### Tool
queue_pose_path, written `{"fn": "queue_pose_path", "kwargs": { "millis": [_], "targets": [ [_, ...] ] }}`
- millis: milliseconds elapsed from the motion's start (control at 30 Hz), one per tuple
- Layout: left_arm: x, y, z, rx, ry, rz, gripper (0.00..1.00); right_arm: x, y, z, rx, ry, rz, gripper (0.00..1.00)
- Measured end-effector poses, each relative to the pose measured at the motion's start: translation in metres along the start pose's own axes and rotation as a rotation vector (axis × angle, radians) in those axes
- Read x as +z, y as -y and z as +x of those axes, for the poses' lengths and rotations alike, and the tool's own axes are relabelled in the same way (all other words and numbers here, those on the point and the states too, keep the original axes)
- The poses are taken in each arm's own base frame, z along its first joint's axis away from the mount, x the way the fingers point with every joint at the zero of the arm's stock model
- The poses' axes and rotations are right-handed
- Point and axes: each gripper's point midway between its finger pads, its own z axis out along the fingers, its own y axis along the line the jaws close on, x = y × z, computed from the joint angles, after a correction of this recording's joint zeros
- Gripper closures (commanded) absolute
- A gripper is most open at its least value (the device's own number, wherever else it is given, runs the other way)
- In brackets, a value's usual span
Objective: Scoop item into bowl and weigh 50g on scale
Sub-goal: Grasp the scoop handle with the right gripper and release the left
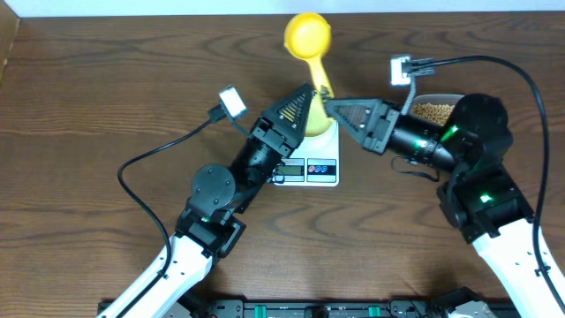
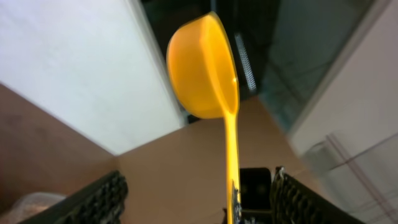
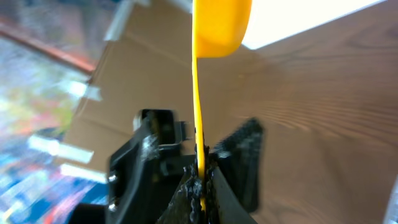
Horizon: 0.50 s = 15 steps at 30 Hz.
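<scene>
Above the white digital kitchen scale (image 1: 311,170) at the middle of the dark wooden table (image 1: 88,106), the two grippers meet at the thin handle of a bright yellow plastic scoop (image 1: 307,37), whose cup points toward the table's far edge. The right gripper (image 3: 201,182) pinches the handle tight between its fingers. The left gripper (image 1: 305,106) has its ridged fingers (image 2: 93,199) spread on either side of the handle, apart from it. A sliver of the pale cream round bowl (image 1: 322,130) shows on the scale beneath them. The small tan beans (image 1: 434,112) lie in a tub beside the right arm.
</scene>
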Motion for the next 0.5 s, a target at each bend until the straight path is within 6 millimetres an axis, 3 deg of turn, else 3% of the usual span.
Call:
{"fn": "queue_pose_path", "kwargs": {
  "millis": [133,233,367,500],
  "targets": [
    [-0.001,-0.017,0.008,0.062,-0.039,-0.067,0.12,-0.019,0.043,-0.013,0.032,0.03,0.145,0.99],
    [-0.004,-0.036,0.027,0.161,-0.146,-0.132,0.11,-0.029,0.065,-0.009,0.051,0.014,0.224,0.98],
    [-0.033,-0.101,0.059,0.263,-0.354,-0.389,0.11,-0.038,0.087,0.009,0.066,-0.05,0.31,0.98],
    [-0.064,-0.134,0.074,0.352,-0.493,-0.529,0.11,-0.044,0.101,0.028,0.071,-0.121,0.366,0.98]
  ]
}}
